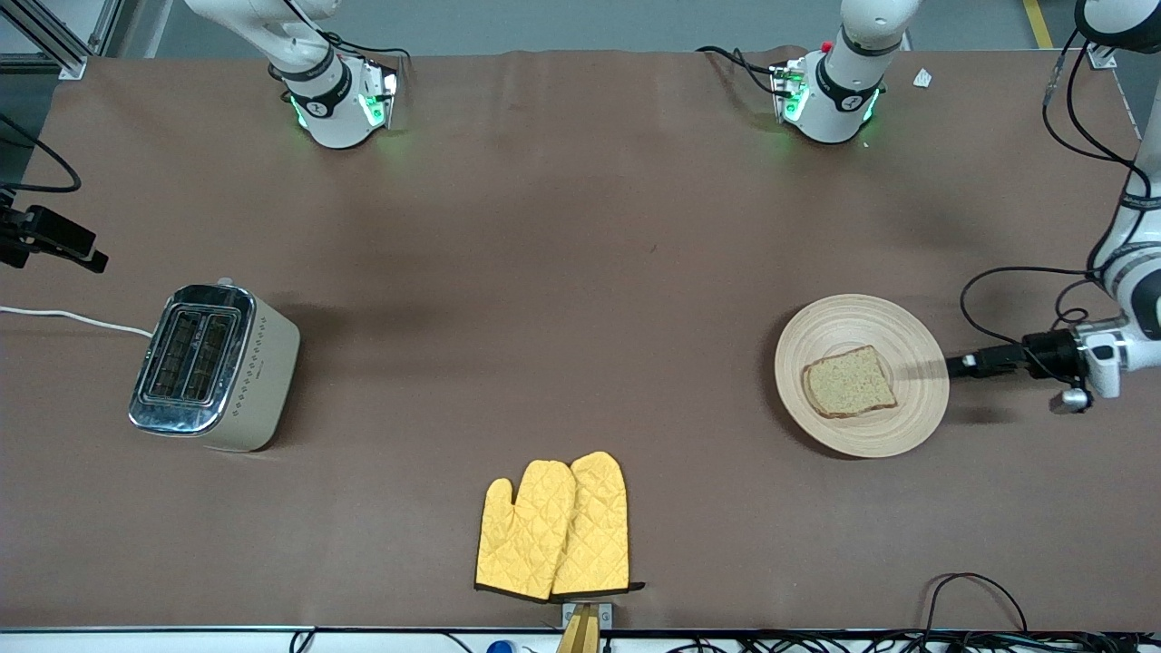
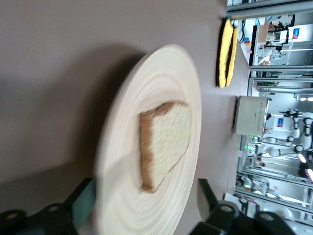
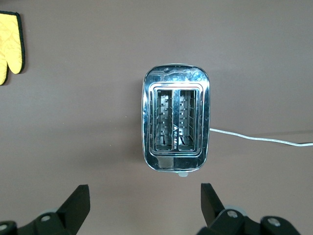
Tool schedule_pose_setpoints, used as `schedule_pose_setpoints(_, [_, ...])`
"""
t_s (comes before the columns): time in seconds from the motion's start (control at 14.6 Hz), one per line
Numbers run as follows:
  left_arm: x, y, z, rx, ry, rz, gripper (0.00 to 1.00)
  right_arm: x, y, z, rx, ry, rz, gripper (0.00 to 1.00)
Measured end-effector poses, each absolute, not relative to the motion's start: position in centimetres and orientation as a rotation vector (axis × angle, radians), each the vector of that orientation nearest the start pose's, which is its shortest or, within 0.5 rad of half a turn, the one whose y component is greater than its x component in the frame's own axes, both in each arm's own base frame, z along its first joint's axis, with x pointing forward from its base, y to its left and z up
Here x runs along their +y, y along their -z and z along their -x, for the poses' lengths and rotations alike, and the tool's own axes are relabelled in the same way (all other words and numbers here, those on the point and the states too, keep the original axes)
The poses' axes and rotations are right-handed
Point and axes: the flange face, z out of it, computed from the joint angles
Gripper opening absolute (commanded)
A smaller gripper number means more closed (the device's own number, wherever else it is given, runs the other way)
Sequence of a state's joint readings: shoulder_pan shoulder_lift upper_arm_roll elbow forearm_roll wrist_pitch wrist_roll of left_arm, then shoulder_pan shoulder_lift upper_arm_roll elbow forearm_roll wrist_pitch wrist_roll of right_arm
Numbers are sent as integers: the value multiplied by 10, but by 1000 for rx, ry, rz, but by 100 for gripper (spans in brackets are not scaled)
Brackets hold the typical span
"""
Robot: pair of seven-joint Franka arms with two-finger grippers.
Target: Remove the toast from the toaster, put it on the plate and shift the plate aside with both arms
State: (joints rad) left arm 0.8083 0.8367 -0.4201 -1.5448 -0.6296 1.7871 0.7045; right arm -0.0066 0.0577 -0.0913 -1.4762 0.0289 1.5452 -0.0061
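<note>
Front view: your toast (image 1: 849, 382) lay on the plate (image 1: 862, 317). Left gripper (image 1: 952, 365) was released, level with the plate's rim at the left arm's end, jaws straddling it. Right gripper (image 3: 142, 205) sat open over the toaster (image 1: 218, 367), well apart from the plate.

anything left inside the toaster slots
No bread: the right wrist view looks straight down into the toaster, and both slots show only bare wire racks. The slots are light enough to see into. The toast lies on the plate.
</note>
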Motion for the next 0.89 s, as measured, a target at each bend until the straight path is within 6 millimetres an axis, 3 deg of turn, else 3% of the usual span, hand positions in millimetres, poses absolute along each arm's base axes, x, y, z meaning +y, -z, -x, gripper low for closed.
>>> schedule_pose_setpoints(0.21, [223,-259,-651,13,-43,-2218,100,-51,-635,-568,141,20,3115,100])
schedule_pose_setpoints(0.34, [206,-301,-665,2,-34,-2284,100,-51,-635,-568,141,20,3115,100])
schedule_pose_setpoints(0.62, [162,-368,-678,-25,-17,-2386,100,-51,-635,-568,141,20,3115,100])
schedule_pose_setpoints(0.89, [114,-434,-678,-15,1,-2459,100,-51,-635,-568,141,20,3115,100])
